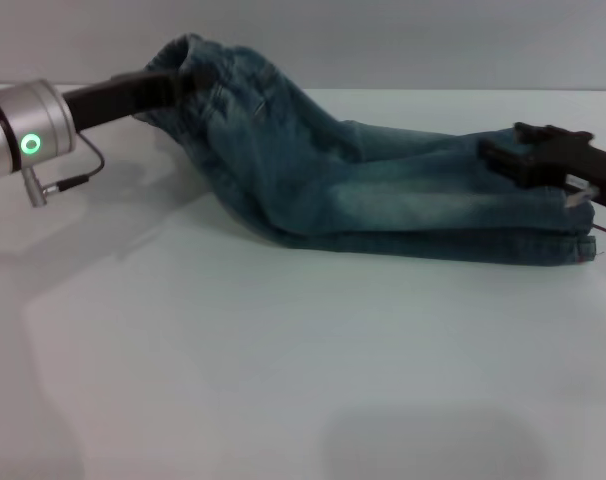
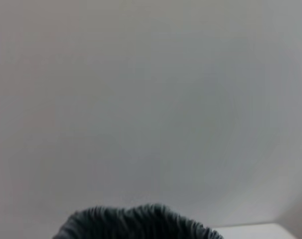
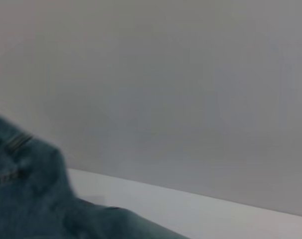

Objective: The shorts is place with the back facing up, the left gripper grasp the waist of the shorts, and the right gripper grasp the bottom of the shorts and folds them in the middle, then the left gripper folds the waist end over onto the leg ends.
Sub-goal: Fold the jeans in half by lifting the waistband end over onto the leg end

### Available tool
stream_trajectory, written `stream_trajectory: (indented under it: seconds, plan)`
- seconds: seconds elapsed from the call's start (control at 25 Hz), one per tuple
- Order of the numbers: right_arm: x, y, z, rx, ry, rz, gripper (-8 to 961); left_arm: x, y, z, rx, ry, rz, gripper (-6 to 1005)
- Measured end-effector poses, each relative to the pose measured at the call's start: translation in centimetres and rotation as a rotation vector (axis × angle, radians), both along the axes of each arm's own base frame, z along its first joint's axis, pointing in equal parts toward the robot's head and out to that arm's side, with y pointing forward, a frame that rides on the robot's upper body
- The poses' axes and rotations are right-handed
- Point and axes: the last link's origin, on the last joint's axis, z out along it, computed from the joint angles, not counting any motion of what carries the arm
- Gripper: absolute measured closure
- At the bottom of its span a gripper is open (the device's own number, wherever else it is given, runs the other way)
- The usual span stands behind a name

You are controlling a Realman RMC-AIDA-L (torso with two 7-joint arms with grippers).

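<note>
Blue faded-wash denim shorts, soft and creased, folded lengthwise into a long narrow strip on the smooth white table; the darker gathered elastic waist is lifted off the table, pinched in the black angular left gripper on its silver cylindrical wrist with green ring light, arm reaching in level from the left. Black blocky right gripper hovers low over the straight stitched leg ends, which rest flat on the table directly beneath it, fingers open.
</note>
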Motion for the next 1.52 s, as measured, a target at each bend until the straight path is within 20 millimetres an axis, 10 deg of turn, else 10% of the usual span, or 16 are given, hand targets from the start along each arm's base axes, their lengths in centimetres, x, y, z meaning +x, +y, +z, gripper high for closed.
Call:
stream_trajectory:
  seconds: [0.84,1.52]
  plan:
    - [-6.0,1.6,-5.5,-0.131,0.04,0.103,386,10.0,1.8,1.6,-0.081,-0.159,-0.278,908]
    - [-12.5,1.8,-9.1,-0.286,0.071,0.239,385,12.0,2.0,1.5,-0.106,-0.173,-0.326,893]
